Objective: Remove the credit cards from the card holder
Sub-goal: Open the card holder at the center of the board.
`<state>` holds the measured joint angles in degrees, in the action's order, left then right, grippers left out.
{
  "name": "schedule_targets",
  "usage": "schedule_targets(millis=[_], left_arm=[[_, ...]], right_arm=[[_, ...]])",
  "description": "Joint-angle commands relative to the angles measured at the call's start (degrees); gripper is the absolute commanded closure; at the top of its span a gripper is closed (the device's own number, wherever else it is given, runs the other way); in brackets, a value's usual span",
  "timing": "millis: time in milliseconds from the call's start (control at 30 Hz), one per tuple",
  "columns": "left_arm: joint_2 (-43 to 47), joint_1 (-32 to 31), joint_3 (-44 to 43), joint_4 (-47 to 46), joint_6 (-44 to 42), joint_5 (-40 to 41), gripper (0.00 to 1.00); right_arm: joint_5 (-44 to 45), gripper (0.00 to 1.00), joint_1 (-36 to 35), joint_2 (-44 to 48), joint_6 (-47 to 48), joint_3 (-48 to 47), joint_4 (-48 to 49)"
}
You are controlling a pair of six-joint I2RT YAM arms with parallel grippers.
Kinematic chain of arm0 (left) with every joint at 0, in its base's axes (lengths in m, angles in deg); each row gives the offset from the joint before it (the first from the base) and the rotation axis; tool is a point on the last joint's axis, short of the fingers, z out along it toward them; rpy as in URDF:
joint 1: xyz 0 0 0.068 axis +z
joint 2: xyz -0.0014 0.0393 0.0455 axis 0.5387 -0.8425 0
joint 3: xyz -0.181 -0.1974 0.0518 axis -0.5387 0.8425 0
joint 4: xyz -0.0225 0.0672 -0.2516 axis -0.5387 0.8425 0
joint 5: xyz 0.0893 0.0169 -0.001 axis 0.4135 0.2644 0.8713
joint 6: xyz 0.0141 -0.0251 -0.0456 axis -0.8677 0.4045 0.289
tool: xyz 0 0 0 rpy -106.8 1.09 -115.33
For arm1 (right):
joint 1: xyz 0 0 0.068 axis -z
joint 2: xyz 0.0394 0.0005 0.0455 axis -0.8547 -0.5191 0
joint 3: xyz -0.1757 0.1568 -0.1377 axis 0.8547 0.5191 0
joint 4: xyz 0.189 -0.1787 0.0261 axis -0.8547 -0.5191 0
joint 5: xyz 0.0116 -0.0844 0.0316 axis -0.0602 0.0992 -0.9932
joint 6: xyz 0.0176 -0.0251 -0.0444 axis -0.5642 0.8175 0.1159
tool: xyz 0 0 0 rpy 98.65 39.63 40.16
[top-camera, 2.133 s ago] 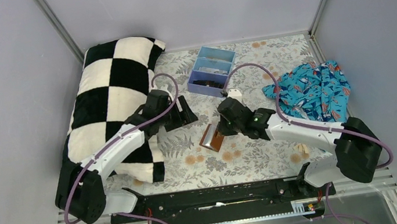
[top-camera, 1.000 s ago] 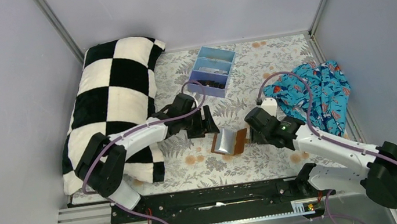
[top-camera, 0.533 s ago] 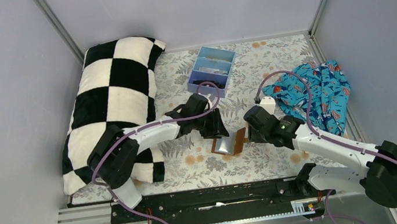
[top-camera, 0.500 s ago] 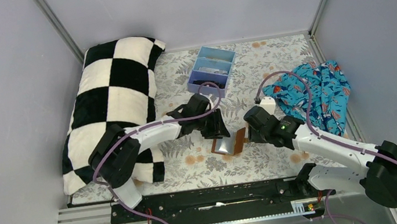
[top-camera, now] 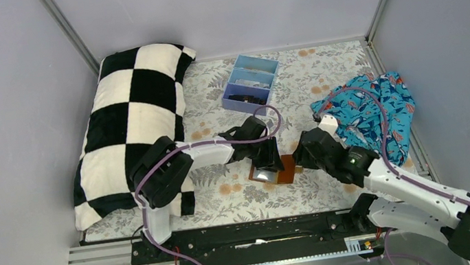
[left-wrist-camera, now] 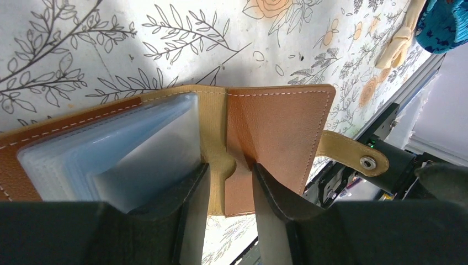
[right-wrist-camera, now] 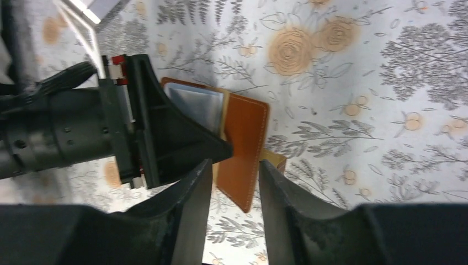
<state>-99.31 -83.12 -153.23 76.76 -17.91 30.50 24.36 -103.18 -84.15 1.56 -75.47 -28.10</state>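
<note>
As seen from above, the open card holder [top-camera: 286, 168] is found on the floral worktop [top-camera: 295, 89], about midway between its left and right edges and nearer the near edge than the far one. The left gripper [top-camera: 268, 164] is set over the holder's left half, and the right gripper [top-camera: 304, 158] is placed at its right edge. A black-and-white chequered pillow [top-camera: 129, 113] is laid along the left edge, a blue three-compartment tray [top-camera: 242, 106] near the far edge, and a blue patterned cloth [top-camera: 368, 110] by the right edge.

From the left wrist, the holder is shown spread flat. Translucent plastic sleeves [left-wrist-camera: 121, 149] are seen on one half, a brown leather flap [left-wrist-camera: 276, 143] on the other, a tan spine [left-wrist-camera: 215, 132] between them, and a strap with a snap [left-wrist-camera: 345, 152] reaching past the flap. The left fingers [left-wrist-camera: 190, 204] are held slightly apart, one over the sleeves and one over the flap. Whether the spine between them is pinched cannot be told, nor can what the sleeves hold.

From the right wrist, the right fingers [right-wrist-camera: 190, 204] are seen apart with the flap's edge below them; it is not clamped. The left gripper is seen just beside, over the sleeves.
</note>
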Motion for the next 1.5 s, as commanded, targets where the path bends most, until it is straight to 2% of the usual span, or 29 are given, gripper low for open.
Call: schedule_targets(millis=[0,67,133,233,467,633,933,1067,1200,1367,1467], left_arm=[[-1.1,-0.2,-1.9,-1.6,0.3,0.0,0.61],[-0.9,-0.2,-1.9,-1.6,0.6,0.4,0.61],[0.0,-0.2,-1.6,-1.9,0.8,0.5,0.61],[2.4,-0.2,-0.9,-2.8,0.7,-0.3,0.61],[11.2,0.7,0.2,-0.4,0.2,1.4,0.56],[14.7,4.0,3.5,0.5,0.3,3.3,0.39],[9.4,5.2,4.2,1.7,0.9,3.8,0.39],[7.7,5.1,4.3,2.5,1.8,5.6,0.35],[6.8,5.1,4.7,2.4,2.1,5.9,0.34],[9.6,4.0,5.8,3.4,1.6,11.5,0.3],[10.4,3.8,5.7,5.7,0.5,14.2,0.31]], right_arm=[[-3.1,0.6,0.4,3.5,-5.7,4.0,8.5],[-4.7,0.68,0.4,2.0,-7.9,5.7,10.7],[-7.1,0.82,0.4,-0.1,-9.4,7.4,12.9],[-9.6,0.91,0.4,-2.5,-11.9,10.9,17.7],[-8.0,0.95,1.3,-8.7,-13.2,14.6,20.0],[-7.8,0.95,2.5,-10.0,-13.4,16.8,21.6],[-8.8,0.95,3.4,-10.7,-13.7,17.9,22.6],[-9.1,0.95,3.6,-10.9,-13.5,18.1,22.8],[-9.3,0.95,3.8,-11.4,-13.1,18.1,23.3],[-9.8,0.95,4.0,-12.4,-12.8,17.7,23.6],[-10.2,0.95,4.2,-12.8,-12.5,17.7,24.2]])
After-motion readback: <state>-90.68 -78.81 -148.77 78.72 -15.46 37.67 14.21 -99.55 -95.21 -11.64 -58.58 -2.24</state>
